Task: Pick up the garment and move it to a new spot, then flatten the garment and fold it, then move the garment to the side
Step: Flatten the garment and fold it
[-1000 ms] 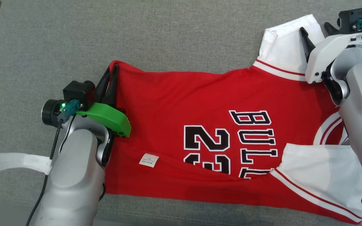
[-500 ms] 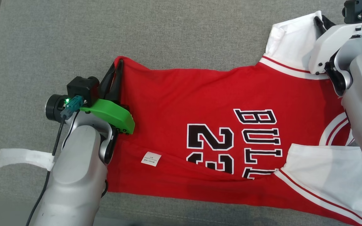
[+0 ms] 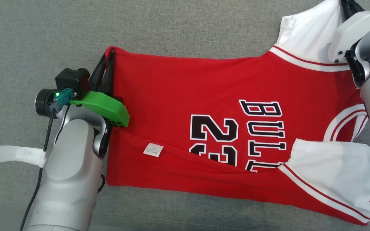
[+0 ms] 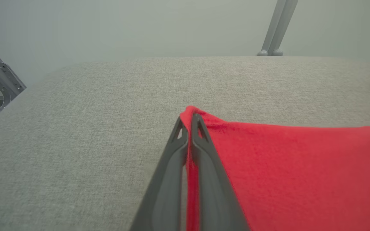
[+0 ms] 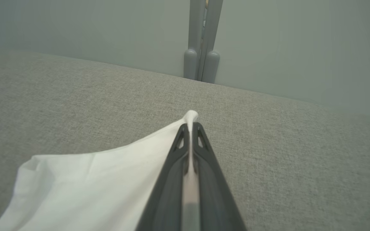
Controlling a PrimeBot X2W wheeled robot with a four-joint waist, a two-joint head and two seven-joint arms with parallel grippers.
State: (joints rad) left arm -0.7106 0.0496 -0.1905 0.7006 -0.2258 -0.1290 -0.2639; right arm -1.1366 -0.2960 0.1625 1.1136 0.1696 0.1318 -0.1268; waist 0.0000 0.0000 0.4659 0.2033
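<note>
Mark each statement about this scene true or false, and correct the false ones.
1. The left pincer is shut on a red corner of the jersey. True.
2. The right pincer stands open above the cloth. False: it is shut on the tip of a white sleeve.
3. The jersey lies on a grey fabric surface. True.
4. The small white label lies on a white sleeve. False: it lies on the red body, near the left arm.
</note>
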